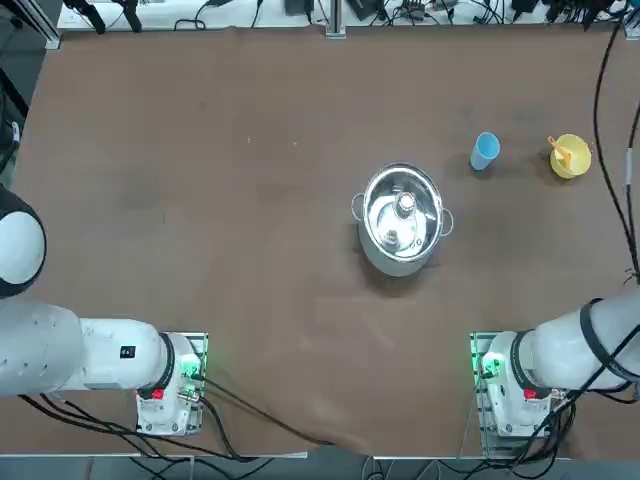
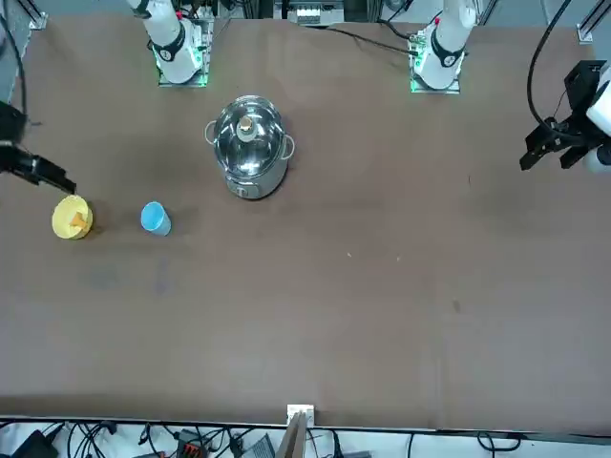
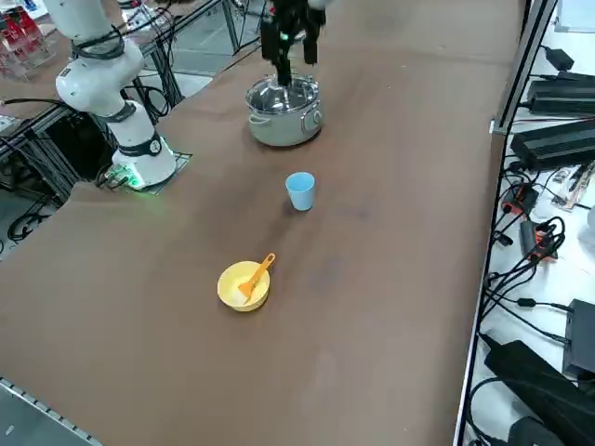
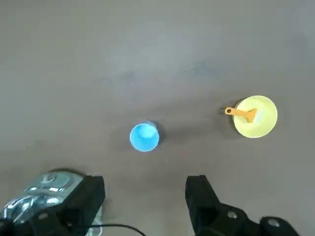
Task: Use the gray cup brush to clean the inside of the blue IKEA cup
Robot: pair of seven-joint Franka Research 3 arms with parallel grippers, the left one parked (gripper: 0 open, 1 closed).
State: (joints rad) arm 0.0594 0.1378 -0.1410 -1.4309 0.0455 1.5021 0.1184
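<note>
Wrist view shows my right gripper [image 4: 145, 196] open and empty above the table, the blue cup [image 4: 144, 136] upright between pot [image 4: 44, 189] and yellow bowl [image 4: 256, 116]; no gray brush visible to fetch.

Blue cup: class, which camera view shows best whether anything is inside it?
The right wrist view: it looks almost straight down into the blue cup, over the open right gripper, and the inside looks bare. The top view and front view show it small and slanted. The right side view shows mostly its outer wall.
</note>
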